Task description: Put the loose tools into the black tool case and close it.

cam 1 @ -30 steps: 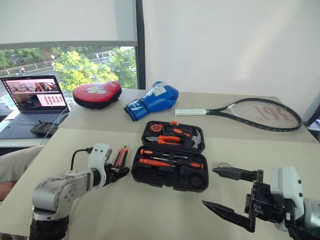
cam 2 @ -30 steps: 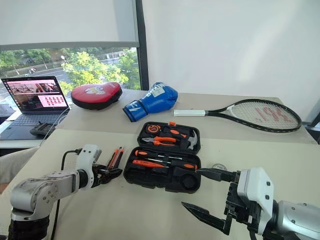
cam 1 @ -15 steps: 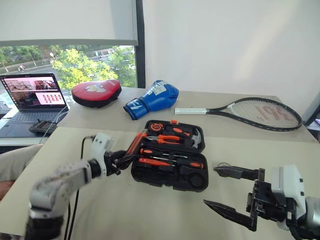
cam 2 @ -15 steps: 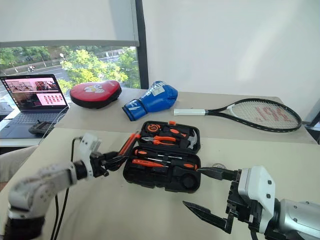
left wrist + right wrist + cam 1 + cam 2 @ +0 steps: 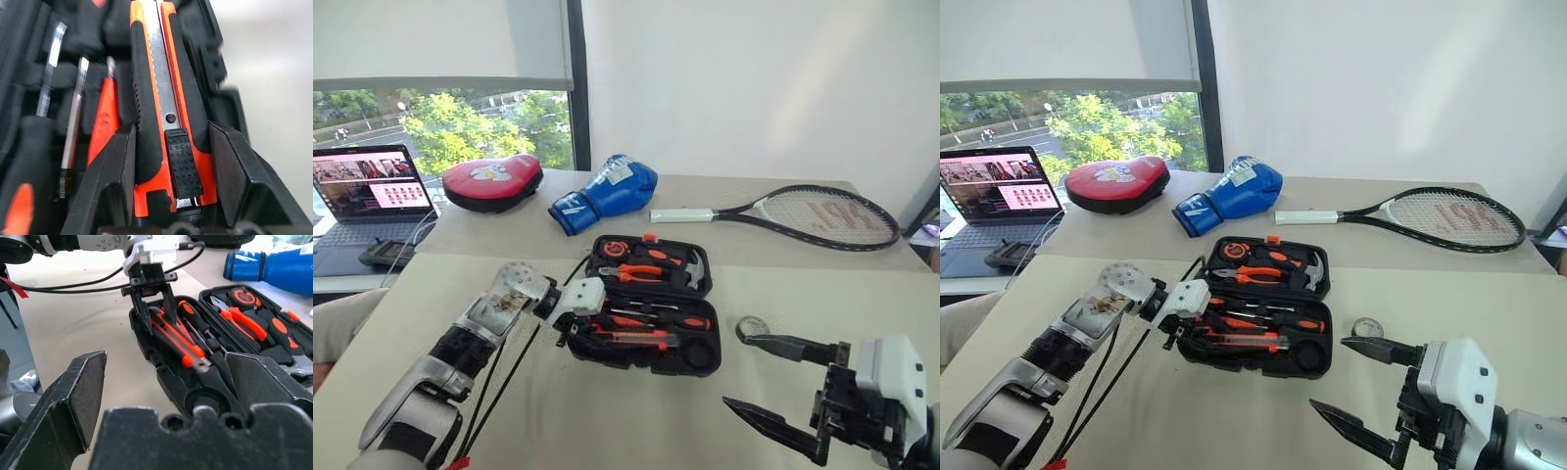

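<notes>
- A beige counter (image 5: 607, 421) holds an open black tool case (image 5: 651, 302) near its middle, with bare surface all around the case on the near side and to both sides.
- Beyond the case, near the far edge, lie a red oval pad (image 5: 492, 182), a blue boxing glove (image 5: 607, 193) and a tennis racket (image 5: 803, 211). They are well apart from the case.
- A laptop (image 5: 367, 201) sits off the left edge on a separate surface.
- The case's far half holds orange-handled pliers (image 5: 641, 271) and a hammer (image 5: 695, 269). Its near half holds screwdrivers (image 5: 666, 321) in moulded slots.
- The left gripper (image 5: 171, 161) reaches over the near-left corner of the case. Its fingers (image 5: 115, 181) are partly closed around a black-and-orange utility knife (image 5: 164, 98), which lies lengthwise over the near half, beside the screwdrivers.
- The right gripper (image 5: 773, 387) hovers above bare counter, near and to the right of the case. Its fingers (image 5: 788, 346) are spread wide and hold nothing.
- A small round object (image 5: 751, 327) lies on the counter just right of the case.
</notes>
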Robot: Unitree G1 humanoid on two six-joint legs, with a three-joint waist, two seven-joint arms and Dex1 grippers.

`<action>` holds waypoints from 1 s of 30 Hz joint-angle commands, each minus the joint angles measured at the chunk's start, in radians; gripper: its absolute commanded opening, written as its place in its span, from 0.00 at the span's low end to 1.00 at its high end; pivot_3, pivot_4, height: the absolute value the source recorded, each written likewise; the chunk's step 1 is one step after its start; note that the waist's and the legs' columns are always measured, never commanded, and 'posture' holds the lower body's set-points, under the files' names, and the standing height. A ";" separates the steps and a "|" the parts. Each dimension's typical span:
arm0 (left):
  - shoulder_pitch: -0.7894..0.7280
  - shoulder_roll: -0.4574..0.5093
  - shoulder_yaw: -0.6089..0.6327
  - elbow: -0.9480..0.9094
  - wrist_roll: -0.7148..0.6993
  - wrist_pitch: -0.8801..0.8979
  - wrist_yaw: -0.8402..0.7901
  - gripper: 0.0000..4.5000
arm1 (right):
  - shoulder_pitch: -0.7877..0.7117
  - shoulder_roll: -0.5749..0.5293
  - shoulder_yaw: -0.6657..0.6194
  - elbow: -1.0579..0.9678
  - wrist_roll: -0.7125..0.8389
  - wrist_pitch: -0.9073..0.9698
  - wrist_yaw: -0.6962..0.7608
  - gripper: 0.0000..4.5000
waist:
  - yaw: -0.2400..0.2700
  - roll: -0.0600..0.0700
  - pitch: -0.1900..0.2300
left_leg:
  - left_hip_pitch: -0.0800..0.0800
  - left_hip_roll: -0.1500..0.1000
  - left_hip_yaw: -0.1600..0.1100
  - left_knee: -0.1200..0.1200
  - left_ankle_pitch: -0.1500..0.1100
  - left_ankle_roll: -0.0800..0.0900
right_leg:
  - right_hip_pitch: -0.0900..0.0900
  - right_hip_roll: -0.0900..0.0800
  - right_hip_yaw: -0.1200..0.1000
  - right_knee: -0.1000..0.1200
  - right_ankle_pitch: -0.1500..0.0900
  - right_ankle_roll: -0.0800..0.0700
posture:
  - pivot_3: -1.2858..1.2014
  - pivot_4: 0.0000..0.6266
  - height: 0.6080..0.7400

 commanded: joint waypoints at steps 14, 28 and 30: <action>-0.001 0.003 0.243 -0.203 -0.262 0.442 0.033 0.87 | 0.080 -0.041 -0.003 -0.023 0.006 -0.124 -0.060 1.00 | -0.004 0.000 0.000 | -0.001 0.001 -0.001 0.001 0.001 -0.002 | 0.002 0.001 0.000 -0.005 0.003 0.006 | 0.52 0.24 1.00; 0.411 -0.148 0.289 -0.460 -0.140 0.491 0.574 0.03 | 0.128 -0.069 -0.033 -0.023 0.032 -0.150 -0.070 1.00 | 0.002 0.000 0.000 | 0.002 -0.001 -0.001 0.001 0.003 -0.005 | 0.005 -0.002 0.005 -0.005 0.003 0.009 | 0.52 0.24 1.00; 0.457 -0.132 0.270 -0.480 -0.111 0.495 0.608 0.03 | 0.143 -0.076 -0.038 -0.023 0.037 -0.162 -0.074 1.00 | 0.002 0.000 0.000 | 0.003 0.000 -0.001 0.000 0.002 -0.005 | 0.005 -0.003 0.006 -0.005 0.003 0.008 | 0.52 0.24 1.00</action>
